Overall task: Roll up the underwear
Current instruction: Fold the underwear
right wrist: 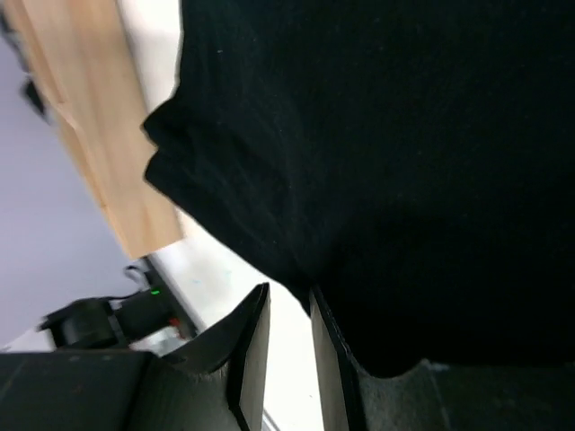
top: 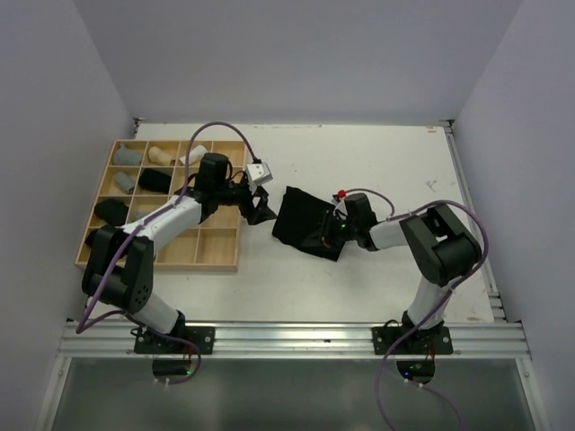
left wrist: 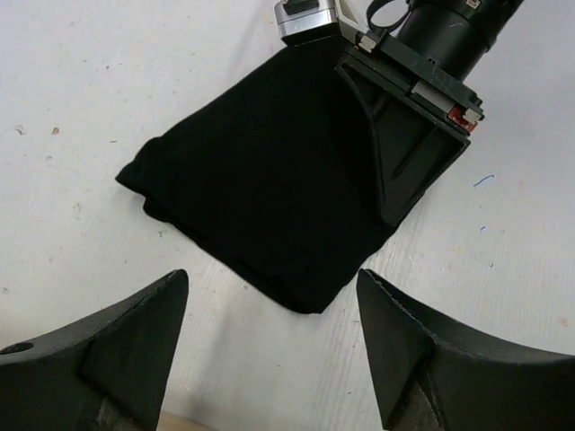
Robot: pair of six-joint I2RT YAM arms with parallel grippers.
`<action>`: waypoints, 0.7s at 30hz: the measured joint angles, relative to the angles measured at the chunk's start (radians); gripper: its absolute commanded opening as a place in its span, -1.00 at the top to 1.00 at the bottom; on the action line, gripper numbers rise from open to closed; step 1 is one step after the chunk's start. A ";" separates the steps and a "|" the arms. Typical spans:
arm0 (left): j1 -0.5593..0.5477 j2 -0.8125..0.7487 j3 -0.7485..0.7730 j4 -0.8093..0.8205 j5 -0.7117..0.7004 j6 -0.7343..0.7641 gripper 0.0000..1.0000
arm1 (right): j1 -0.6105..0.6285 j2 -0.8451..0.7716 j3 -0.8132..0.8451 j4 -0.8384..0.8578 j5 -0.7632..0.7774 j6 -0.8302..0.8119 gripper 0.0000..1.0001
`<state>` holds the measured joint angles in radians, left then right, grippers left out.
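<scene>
Left gripper [left wrist: 269, 359] open, empty; right gripper [right wrist: 286, 359] narrow at centre-frame black underwear [top: 301, 223], hold unclear. Edge should be tucked tight.

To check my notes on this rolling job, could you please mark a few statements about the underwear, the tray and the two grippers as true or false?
1. The black underwear lies on the table, outside the tray. True.
2. The left gripper is shut on the underwear. False: its jaws stand open, clear of the cloth.
3. Several rolls sit in the tray's compartments. True.
4. The right gripper hangs over the tray. False: it is at the underwear's edge, to the right of the tray.
</scene>
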<state>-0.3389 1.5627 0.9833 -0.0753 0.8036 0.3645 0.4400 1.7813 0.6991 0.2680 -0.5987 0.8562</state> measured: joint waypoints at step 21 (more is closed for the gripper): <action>-0.103 0.144 0.034 0.056 0.047 -0.306 -0.25 | -0.057 -0.289 0.097 -0.155 -0.089 -0.088 0.25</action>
<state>-0.4423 1.7065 1.0172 -0.0196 0.8501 0.0586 0.3832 1.4925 0.7956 0.1127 -0.6876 0.7685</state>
